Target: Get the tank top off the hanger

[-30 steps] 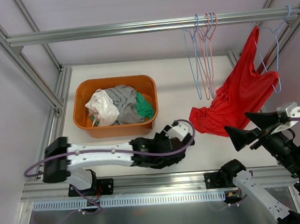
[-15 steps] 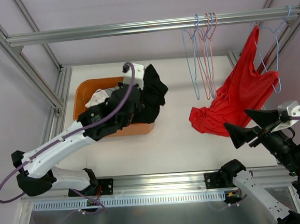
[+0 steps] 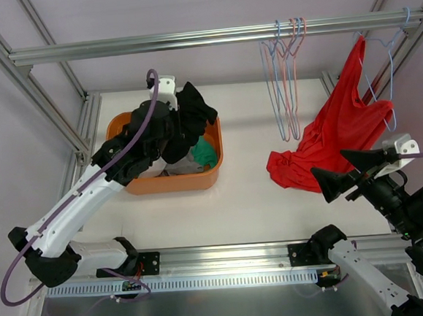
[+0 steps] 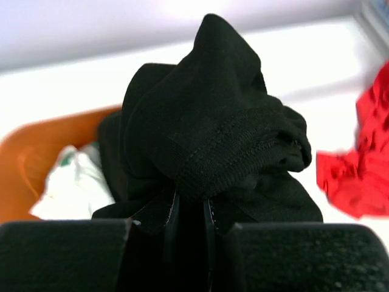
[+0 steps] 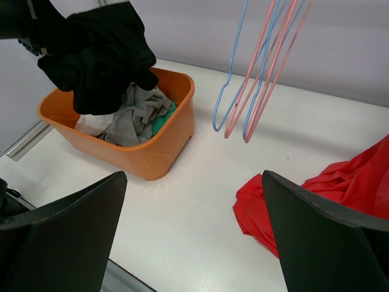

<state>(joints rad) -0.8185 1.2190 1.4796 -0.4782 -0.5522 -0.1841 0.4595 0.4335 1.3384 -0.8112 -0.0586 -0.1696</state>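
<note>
The red tank top (image 3: 338, 137) hangs by one strap from a light blue hanger (image 3: 389, 63) on the rail at the far right. Its lower part lies bunched on the white table. It also shows in the right wrist view (image 5: 340, 188) and the left wrist view (image 4: 358, 176). My right gripper (image 3: 344, 173) is open and empty, just in front of the bunched cloth and apart from it (image 5: 194, 182). My left gripper (image 4: 189, 213) is shut on a black garment (image 3: 193, 115) and holds it above the orange basket (image 3: 212, 169).
The orange basket (image 5: 152, 158) holds white, grey and green clothes. Several empty blue and pink hangers (image 3: 286, 86) hang from the metal rail (image 3: 151, 42) left of the tank top. Metal frame posts stand at the table's left and right sides.
My left arm has lifted the black garment from the table's front and swung it back and left over the basket. My right gripper has barely moved.
</note>
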